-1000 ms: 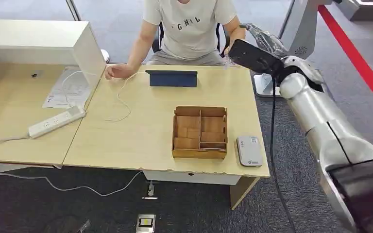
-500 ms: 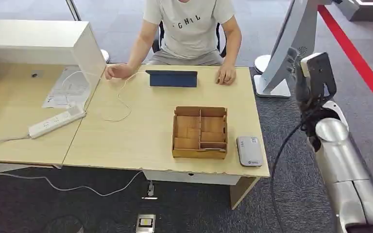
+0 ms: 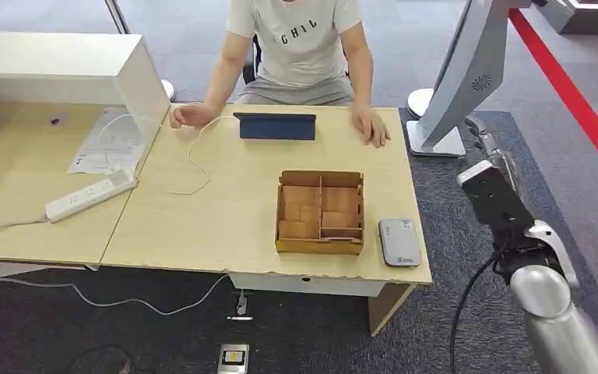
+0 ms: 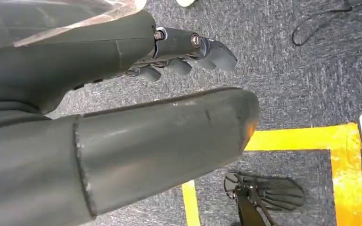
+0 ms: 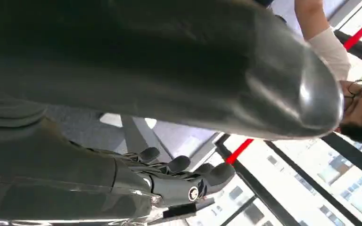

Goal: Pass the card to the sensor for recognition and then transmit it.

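Head view: right hand point(image 3: 494, 156) is raised off the table's right side, above the grey carpet point(image 3: 467, 312), with a black boxy camera block at the wrist and a smooth silver arm below. The sensor point(image 3: 400, 241), a flat rounded grey-white slab, lies on the light wood-grain table point(image 3: 226, 202), well apart from that hand's fingers and just beside the wooden box point(image 3: 321, 212), a shallow tray split into compartments. A person's hand point(image 3: 372, 126) rests flat on the table, on the far side of the box from the sensor.

Right wrist view gives the grip detail: dark fingers point(image 5: 184, 181) are slightly curled, the thick glossy grey thumb point(image 5: 245, 84) is spread away from them, and the gap between holds nothing. Where the card is cannot be told.

Left wrist view: left hand point(image 4: 160, 94) hangs over rough dark carpet marked with yellow tape point(image 4: 301, 139). Its dark fingers point(image 4: 207, 47) are extended with rounded tips, the matte grey thumb point(image 4: 169, 136) stands clear of them, and it holds nothing.
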`<state>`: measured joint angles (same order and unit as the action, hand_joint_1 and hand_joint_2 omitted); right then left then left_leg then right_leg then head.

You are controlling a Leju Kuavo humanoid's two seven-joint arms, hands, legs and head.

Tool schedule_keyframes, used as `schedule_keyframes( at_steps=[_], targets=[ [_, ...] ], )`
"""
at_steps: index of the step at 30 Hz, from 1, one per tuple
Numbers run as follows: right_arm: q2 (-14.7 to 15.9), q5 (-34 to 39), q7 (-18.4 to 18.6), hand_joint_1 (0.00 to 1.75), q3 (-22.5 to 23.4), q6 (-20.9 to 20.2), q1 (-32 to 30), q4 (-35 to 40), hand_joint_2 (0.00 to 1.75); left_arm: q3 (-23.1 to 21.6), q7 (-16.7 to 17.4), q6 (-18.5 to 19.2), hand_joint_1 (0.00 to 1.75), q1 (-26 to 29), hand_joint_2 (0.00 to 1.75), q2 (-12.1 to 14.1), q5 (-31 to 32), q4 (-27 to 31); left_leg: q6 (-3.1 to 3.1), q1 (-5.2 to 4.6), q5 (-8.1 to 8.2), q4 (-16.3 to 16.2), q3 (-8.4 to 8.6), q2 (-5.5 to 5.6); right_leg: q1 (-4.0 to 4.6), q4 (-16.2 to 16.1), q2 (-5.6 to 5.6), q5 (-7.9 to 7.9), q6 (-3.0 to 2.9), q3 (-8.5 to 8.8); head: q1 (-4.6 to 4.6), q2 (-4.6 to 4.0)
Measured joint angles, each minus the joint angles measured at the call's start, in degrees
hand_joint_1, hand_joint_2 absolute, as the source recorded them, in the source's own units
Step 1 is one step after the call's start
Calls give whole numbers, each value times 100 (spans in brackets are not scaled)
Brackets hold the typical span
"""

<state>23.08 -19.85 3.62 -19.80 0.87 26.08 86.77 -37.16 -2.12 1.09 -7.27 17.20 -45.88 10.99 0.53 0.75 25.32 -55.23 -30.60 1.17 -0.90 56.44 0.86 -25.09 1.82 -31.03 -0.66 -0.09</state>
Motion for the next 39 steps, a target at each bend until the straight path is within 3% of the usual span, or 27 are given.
schedule_keyframes(
  at_steps=[2, 5, 9, 10, 15, 35, 39],
  targets=[
    [53, -773, 250, 0, -66, 2, -118, 235, 0, 0, 4, 0, 0, -7, 0, 0, 0, 0, 0, 0, 0, 0, -1, 1, 0, -1, 0, 0, 0, 1, -2, 0],
    [162, -1940, 786, 0, -286, -354, -244, 556, 0, 0, 7, 0, 0, -15, 0, 2, -9, 0, 0, 0, 0, 0, -2, 0, 0, 0, 0, 0, 0, 0, 0, 0],
    [164, -1916, 1174, 0, -415, -719, -317, 811, 0, 0, -6, 50, 0, -33, 0, 2, -28, 0, 0, 0, 0, 1, -2, 1, 0, 0, 0, 0, 0, -1, 0, 0],
    [160, -1914, 1249, 0, -452, -769, -335, 855, 175, 0, -15, 61, 0, -43, 0, 2, -28, 0, 0, 0, 0, 1, -3, 1, 0, 0, 0, 0, 0, -1, 0, 0],
    [112, -1908, 1635, 0, -608, -1010, -432, 921, 175, -2, -22, 142, 0, -71, 0, 9, -63, 0, 0, 1, 0, 2, -3, 2, 1, 1, -1, 0, 0, 0, -2, 0],
    [-205, -2303, 1924, 0, -1255, -1423, -625, 1074, 175, -2, 107, 201, 0, -81, 0, 39, -188, 0, 0, 1, 0, 2, -3, 1, 1, 1, 0, -1, -1, -1, -2, 0],
    [-247, -2410, 2090, 0, -1366, -1661, -626, 1325, 175, -2, 118, 221, 0, -79, 0, 44, -186, 0, 0, 1, 0, 2, -4, 1, 1, 1, 0, -1, -1, 0, 0, 0]
  ],
)
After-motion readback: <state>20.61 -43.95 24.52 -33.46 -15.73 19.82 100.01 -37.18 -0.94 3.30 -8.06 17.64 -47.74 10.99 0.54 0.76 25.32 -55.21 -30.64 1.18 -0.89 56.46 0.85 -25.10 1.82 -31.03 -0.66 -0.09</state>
